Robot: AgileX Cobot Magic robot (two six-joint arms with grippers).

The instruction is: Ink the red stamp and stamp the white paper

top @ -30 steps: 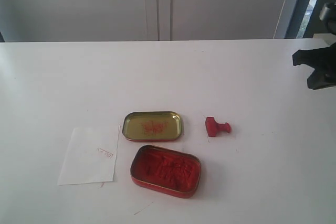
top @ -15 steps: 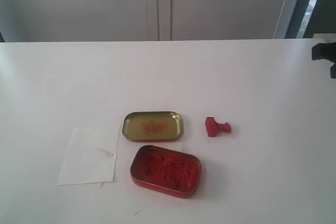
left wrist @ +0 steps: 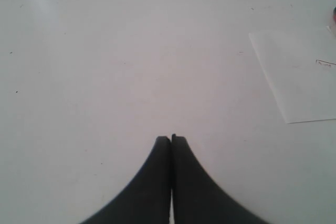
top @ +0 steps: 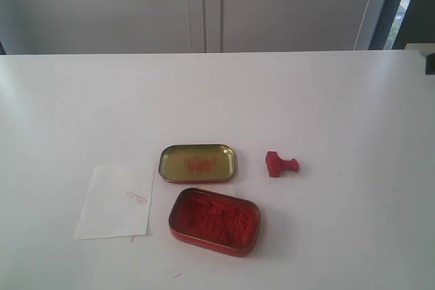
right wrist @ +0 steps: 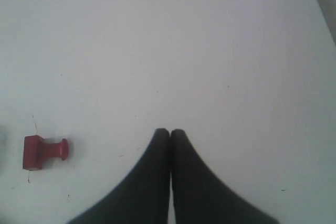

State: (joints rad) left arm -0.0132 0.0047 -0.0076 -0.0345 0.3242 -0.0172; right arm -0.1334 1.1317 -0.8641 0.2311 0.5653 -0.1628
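The red stamp [top: 281, 164] lies on its side on the table [top: 326, 100], right of the gold-lined lid [top: 197, 163], with bare surface on every side. The white paper [top: 114, 202] lies flat to the lid's left, one edge near its rim. The left end effector [left wrist: 171, 139] and the right end effector [right wrist: 169, 131] are both closed and hold nothing.

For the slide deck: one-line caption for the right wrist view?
Right gripper shut over the white table, red stamp lying on its side nearby, not held.
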